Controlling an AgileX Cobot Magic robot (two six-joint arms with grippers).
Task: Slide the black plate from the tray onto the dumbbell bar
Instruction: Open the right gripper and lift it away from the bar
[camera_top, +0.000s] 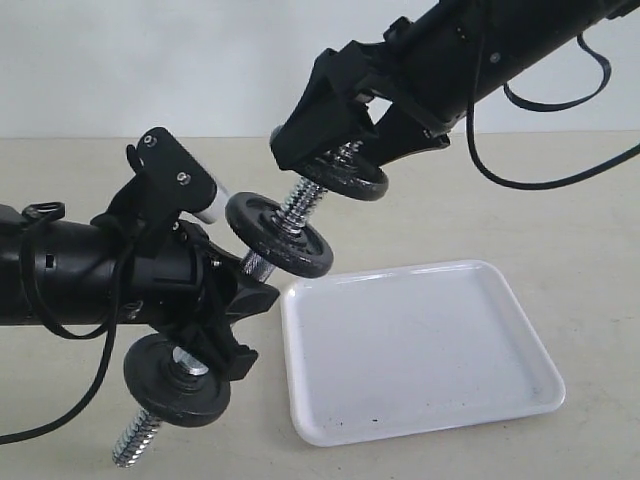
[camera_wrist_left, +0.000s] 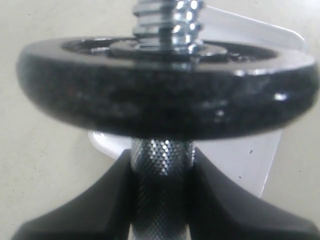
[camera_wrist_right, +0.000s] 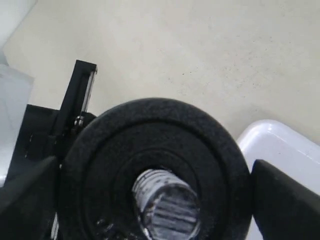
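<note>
Beige counter (camera_top: 560, 240), tray (camera_top: 420, 350) near its front edge. My left jaws clamp the bar (camera_top: 298, 205), right jaws clamp the plate (camera_top: 352, 183) over its upper tip. Tilted, it may jam on threads.

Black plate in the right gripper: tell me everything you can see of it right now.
The black plate is a round, matte, grainy metal disc with a raised hub ring around its central hole. It is off the tray, tilted in the air, held by the right gripper, whose fingers sit at its rim on opposite sides. The dumbbell bar pokes its threaded upper end through the hole; a gap separates the plate from the next disc down.
</note>
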